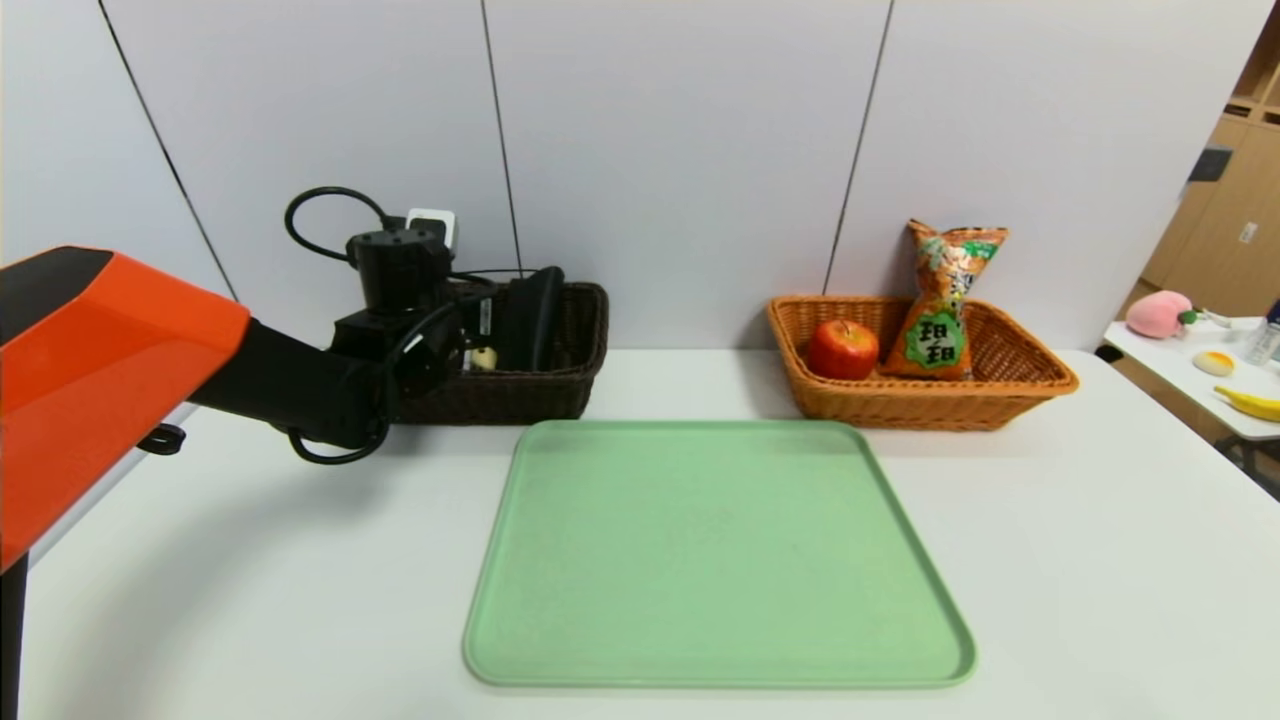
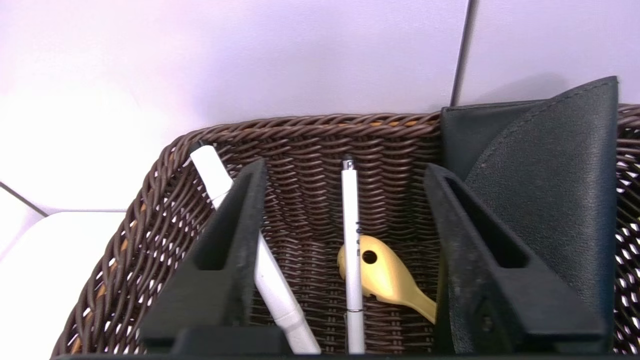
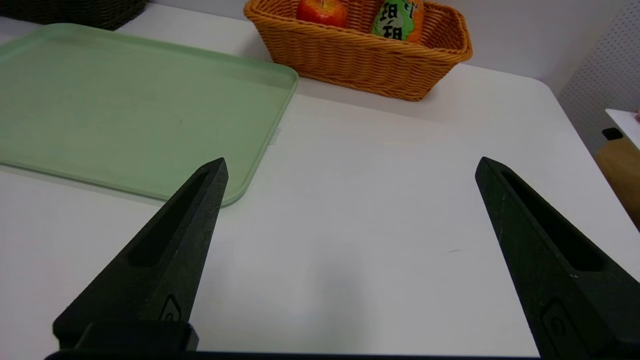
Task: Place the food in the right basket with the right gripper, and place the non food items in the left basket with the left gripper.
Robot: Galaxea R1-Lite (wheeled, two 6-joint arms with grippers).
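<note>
The dark brown left basket (image 1: 560, 390) holds a black case (image 1: 530, 315), which leans on its wall in the left wrist view (image 2: 550, 190). That view also shows a thick white marker (image 2: 215, 175), a thin white pen (image 2: 351, 240) and a yellow flat tool (image 2: 390, 280) in the basket (image 2: 300, 145). My left gripper (image 1: 462, 345) hangs over this basket, open (image 2: 345, 165), with the pen lying between its fingers, not gripped. The orange right basket (image 1: 1010, 390) holds a red apple (image 1: 842, 350) and an orange snack bag (image 1: 940, 310). My right gripper (image 3: 351, 160) is open and empty over bare table.
A green tray (image 1: 715, 550) lies bare in the middle of the white table, also in the right wrist view (image 3: 125, 105). The wall stands right behind both baskets. A side table at the far right carries a pink plush (image 1: 1160, 313) and a banana (image 1: 1250, 403).
</note>
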